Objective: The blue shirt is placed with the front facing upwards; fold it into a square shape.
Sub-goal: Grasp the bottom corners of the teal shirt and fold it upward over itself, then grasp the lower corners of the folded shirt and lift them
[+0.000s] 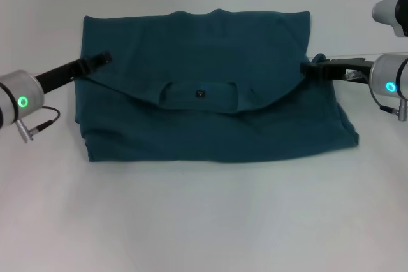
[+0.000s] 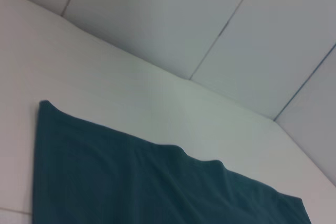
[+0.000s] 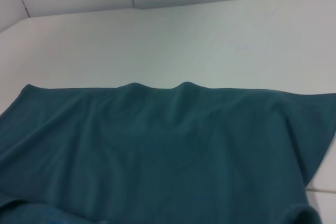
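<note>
The large dark teal-blue cotton shirt (image 1: 210, 87) lies spread across the middle of the white table (image 1: 204, 221) in front of me, its top part already turned down toward me so the collar with its small dark neck label (image 1: 200, 94) sits near the centre, on top of the lower layer. My left gripper (image 1: 102, 59) is at the shirt's left side, right where the curved edge of the turned-down flap begins; my right gripper (image 1: 308, 69) mirrors it at the right side, by the flap's other end. Whether either set of fingers is pinched on cloth or not I cannot tell, since my wrist views show only fabric and table and no fingers at all. I judge the fold only half made: the shape is a wide rectangle, not yet a square. The risks from here are uneven handling. If one side holds two layers and the other just one, the flap will skew and its edge will run crooked. Dragging instead of lifting could bunch the lower layer, which already bulges outward at its near right corner (image 1: 349, 137).
</note>
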Tool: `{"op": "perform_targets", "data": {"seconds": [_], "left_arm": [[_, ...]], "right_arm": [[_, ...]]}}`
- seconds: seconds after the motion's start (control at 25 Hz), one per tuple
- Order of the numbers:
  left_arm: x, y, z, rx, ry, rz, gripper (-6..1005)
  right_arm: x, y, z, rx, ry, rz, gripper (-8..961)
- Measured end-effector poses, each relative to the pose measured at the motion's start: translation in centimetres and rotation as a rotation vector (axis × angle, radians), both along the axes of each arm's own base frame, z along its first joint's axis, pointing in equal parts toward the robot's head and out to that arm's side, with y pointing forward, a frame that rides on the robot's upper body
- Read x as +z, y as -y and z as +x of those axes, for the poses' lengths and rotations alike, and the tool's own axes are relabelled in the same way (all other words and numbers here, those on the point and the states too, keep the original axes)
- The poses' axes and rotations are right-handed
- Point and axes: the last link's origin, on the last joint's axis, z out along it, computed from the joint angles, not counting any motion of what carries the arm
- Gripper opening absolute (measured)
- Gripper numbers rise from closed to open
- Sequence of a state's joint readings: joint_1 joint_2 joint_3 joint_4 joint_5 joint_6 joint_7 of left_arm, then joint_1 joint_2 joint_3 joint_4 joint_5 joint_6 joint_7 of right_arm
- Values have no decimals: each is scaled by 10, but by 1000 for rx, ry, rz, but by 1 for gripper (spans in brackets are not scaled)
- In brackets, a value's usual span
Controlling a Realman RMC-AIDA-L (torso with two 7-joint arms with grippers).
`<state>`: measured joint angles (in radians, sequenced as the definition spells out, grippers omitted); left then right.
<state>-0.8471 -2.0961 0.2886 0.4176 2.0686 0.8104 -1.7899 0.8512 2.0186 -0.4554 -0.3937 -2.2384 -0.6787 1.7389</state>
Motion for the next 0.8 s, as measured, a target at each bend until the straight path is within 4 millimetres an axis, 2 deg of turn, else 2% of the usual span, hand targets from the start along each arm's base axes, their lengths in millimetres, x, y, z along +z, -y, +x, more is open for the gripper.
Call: {"op": "perform_targets", "data": {"seconds": [0.08,0.28,0.4,0.56,0.8], "left_arm": [[4,0,-1,1,0,13,448],[17,6,-4,-24,22,46,575],[26,14,-6,-58,65,60,655],[38,35,-12,-125,121,50,773],[45,61,-25,-168,136,16,766]], "right_arm": [[3,0,1,3,2,10,319],[14,3,4,13,1,59,566],[20,11,9,24,-17,66,596],[24,29,17,43,-75,28,626],[35,53,29,63,-144,-40,619]]}}
